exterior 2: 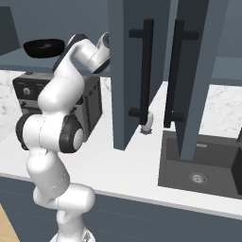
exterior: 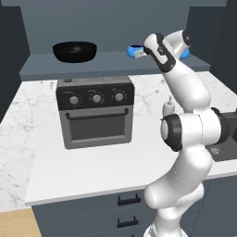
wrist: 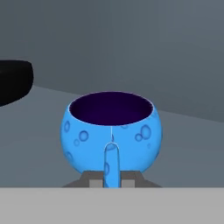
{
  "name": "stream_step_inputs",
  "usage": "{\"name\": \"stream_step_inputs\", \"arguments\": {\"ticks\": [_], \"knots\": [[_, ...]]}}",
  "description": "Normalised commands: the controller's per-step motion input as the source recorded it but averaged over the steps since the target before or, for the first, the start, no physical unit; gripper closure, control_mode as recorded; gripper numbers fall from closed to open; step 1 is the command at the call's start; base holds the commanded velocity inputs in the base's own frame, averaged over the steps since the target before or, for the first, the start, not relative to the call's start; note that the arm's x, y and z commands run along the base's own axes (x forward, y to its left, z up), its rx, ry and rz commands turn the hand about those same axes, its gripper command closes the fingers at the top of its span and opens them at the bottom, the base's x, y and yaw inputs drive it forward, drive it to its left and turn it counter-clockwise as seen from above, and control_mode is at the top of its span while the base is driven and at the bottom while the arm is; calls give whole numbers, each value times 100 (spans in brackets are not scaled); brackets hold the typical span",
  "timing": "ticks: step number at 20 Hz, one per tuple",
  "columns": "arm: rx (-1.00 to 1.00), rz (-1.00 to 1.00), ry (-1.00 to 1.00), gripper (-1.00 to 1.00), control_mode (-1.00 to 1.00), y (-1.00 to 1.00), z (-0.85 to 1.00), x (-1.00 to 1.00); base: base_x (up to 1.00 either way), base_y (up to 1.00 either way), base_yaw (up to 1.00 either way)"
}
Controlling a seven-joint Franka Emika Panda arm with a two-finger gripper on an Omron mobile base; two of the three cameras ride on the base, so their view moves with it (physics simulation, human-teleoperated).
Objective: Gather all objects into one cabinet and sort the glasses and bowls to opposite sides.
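Observation:
A wide black bowl (exterior: 74,51) sits on the left of the cabinet shelf (exterior: 111,62); its edge shows at the hand view's left (wrist: 13,81). A bright-blue cup (exterior: 134,51) stands near the shelf's middle. In the hand view this cup (wrist: 111,129) is close up, its thin handle pointing at me. My gripper (wrist: 111,180) is shut on that handle, at the cup's near side (exterior: 143,53). A second blue cup (exterior: 185,54) peeks out behind my arm on the shelf's right.
A grey countertop oven (exterior: 95,118) stands on the marble counter (exterior: 92,166) below the shelf. A pale soap bottle (exterior: 169,107) is beside my arm. Open cabinet doors (exterior 2: 123,94) with black bar handles (exterior 2: 147,71) hang right of the arm, above a dark sink (exterior 2: 198,165).

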Motion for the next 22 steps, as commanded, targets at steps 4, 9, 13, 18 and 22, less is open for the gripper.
{"name": "stream_step_inputs", "arguments": {"ticks": [4,9,13,18,22], "knots": [[0,0,0,100,-100,0,0,-41,0,0,0],[0,0,0,100,-100,0,0,-34,0,0,0],[0,0,0,100,-100,0,0,-21,0,0,0],[0,-5,0,100,-100,0,0,-17,0,0,0],[0,-26,0,100,-100,-17,0,-11,0,0,0]]}}
